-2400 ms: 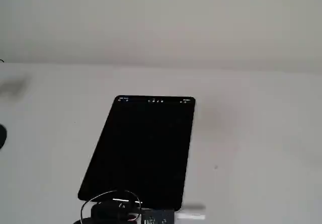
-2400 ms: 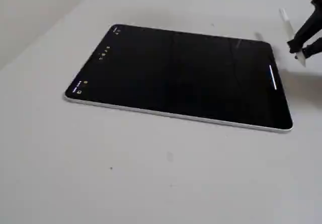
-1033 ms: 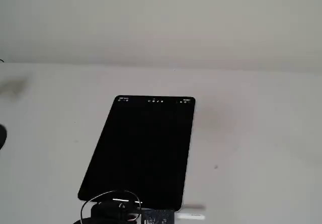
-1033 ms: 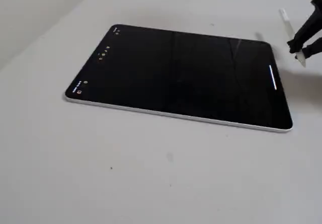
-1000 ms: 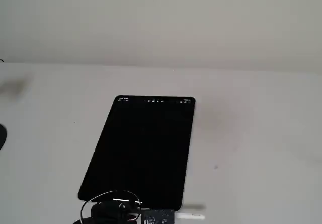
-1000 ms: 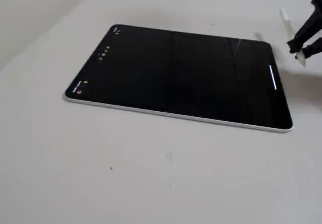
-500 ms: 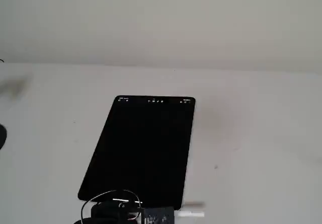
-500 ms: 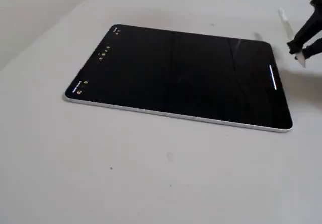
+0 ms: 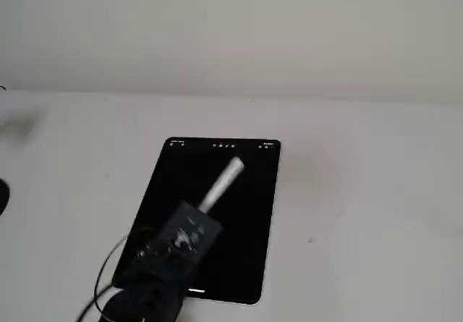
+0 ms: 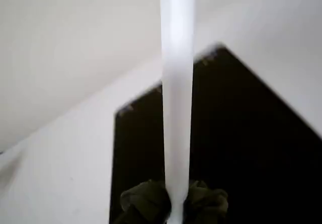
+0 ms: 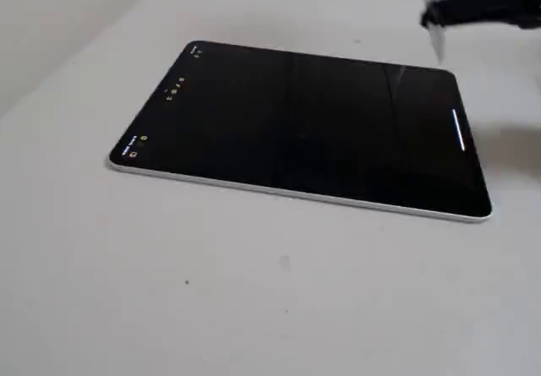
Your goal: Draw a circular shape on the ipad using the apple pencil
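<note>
Black glass with nothing on it is what I see across the ipad (image 11: 296, 131), which lies flat on the pale tabletop (image 11: 254, 291); only the tiny icons show along its left short edge in a fixed view, so no circle has been started. Toward the right of that view, at the tablet's far corner, the apple pencil (image 11: 433, 21) hangs above the surface, not touching. My wrist view shows the fingers (image 10: 173, 204) clamped on its white shaft. Lowering the tip and tracing the whole circle is, I judge, all still ahead.
</note>
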Robot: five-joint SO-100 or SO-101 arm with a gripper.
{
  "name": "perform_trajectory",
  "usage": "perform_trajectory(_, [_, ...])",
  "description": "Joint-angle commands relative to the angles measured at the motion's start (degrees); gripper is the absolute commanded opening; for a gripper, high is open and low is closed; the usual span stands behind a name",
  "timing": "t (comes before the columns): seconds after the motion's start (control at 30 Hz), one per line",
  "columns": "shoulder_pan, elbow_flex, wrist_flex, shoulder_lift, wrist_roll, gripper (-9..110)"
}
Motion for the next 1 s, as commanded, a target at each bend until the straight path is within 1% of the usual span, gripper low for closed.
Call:
perform_trajectory(0.0, [-0.35,-7.56,-37.88,-34.10,-5.45,0])
perform_trajectory(0.07, [0.62,-13.18,-48.25,-48.52,-6.06,0])
perform_trajectory(0.13, [1.85,-19.95,-55.90,-62.05,-6.77,0])
perform_trajectory(0.2, [2.81,-26.81,-61.52,-73.56,-8.44,0])
perform_trajectory(0.27, [3.69,-32.52,-64.25,-80.86,-9.67,0])
perform_trajectory(0.53, [3.78,-48.60,-66.71,-99.49,-12.83,0])
perform_trajectory(0.97, [3.25,-53.88,-70.75,-108.98,-14.50,0])
